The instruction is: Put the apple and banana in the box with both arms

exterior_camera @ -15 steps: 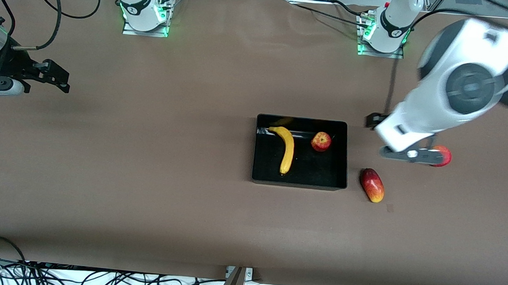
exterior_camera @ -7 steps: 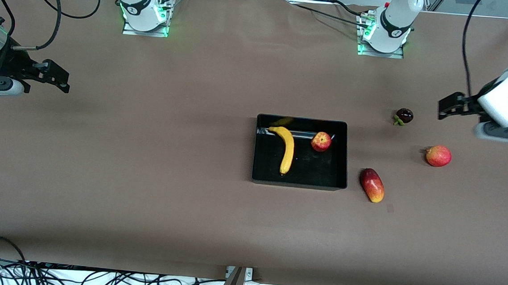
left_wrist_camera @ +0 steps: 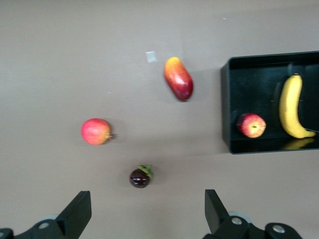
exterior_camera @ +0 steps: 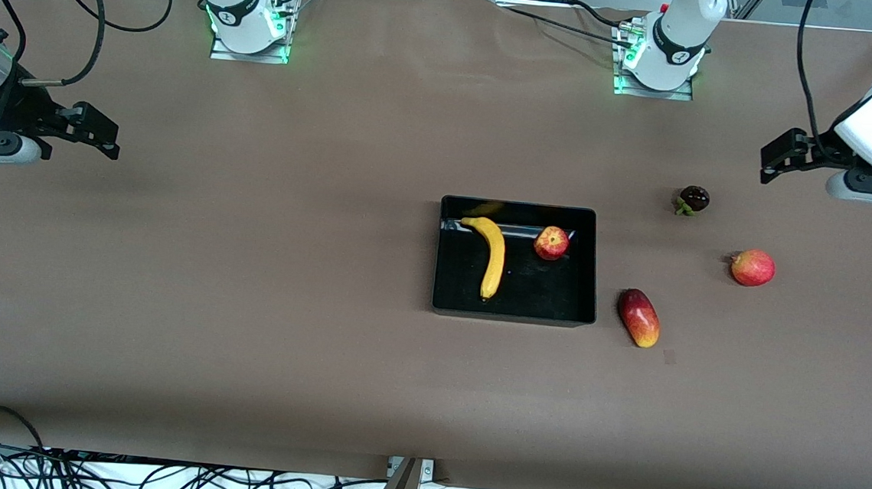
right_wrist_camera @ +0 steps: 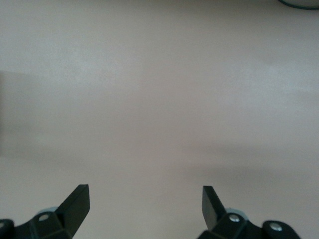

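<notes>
The black box (exterior_camera: 519,203) sits mid-table. Inside it lie the yellow banana (exterior_camera: 492,256) and, toward the left arm's end, the small red apple (exterior_camera: 551,242). The left wrist view shows the same box (left_wrist_camera: 225,99) with the apple (left_wrist_camera: 251,125) and banana (left_wrist_camera: 291,107) in it. My left gripper (exterior_camera: 776,157) hangs open and empty over bare table at the left arm's end, well away from the box; its fingers (left_wrist_camera: 147,204) hold nothing. My right gripper (exterior_camera: 98,133) waits open and empty over bare table at the right arm's end (right_wrist_camera: 144,196).
Three other fruits lie between the box and the left gripper: a dark purple fruit with a green cap (exterior_camera: 693,199), a round pink-red fruit (exterior_camera: 752,267), and an oblong red-and-yellow fruit (exterior_camera: 638,317) beside the box. Cables run along the table's front edge.
The left arm has swung away from the fruits beside the box toward its own end of the table, uncovering the dark purple fruit. The right arm, the box and the fruits have not moved.
</notes>
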Available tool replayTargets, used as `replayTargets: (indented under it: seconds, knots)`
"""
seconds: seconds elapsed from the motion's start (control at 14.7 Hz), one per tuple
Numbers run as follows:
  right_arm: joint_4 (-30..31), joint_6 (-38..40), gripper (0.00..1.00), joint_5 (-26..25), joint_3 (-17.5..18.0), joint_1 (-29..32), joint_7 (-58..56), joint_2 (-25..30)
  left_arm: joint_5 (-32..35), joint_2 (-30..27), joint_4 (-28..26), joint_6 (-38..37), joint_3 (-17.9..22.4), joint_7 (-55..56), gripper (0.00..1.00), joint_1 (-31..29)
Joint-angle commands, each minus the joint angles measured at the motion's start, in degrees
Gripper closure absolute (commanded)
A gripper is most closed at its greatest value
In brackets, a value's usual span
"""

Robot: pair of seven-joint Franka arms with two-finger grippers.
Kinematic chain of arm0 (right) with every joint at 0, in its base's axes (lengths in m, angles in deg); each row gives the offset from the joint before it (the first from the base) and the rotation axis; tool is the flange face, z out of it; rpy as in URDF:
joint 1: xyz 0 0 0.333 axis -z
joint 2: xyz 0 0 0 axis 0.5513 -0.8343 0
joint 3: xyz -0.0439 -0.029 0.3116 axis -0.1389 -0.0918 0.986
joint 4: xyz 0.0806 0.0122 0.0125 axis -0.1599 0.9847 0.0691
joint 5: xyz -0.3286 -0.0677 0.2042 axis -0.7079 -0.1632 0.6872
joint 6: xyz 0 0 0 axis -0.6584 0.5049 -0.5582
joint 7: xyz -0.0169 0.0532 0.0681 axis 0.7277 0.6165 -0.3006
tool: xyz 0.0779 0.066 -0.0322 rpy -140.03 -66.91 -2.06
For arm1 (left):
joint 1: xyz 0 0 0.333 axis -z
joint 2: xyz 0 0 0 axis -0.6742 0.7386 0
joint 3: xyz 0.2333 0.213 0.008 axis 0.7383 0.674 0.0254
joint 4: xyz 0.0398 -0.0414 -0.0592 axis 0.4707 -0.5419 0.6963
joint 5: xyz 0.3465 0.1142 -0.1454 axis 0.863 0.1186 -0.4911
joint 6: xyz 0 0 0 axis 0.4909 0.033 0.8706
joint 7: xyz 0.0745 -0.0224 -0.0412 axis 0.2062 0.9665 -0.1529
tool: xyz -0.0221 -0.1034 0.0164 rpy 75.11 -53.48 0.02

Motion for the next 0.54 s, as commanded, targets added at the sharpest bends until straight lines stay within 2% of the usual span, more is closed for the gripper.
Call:
replayTargets:
  seconds: [0.0, 0.48]
  knots:
    - [-0.87, 0.22, 0.00, 0.00, 0.52, 0.69, -0.05, -0.35, -1.82, -0.07, 0.17, -1.05, 0.71, 0.10, 0.00, 0.28]
    - [-0.87, 0.22, 0.00, 0.00, 0.52, 0.69, -0.05, -0.35, -1.29, 0.28, 0.96, -2.55, 0.89, -0.08, 0.00, 0.28]
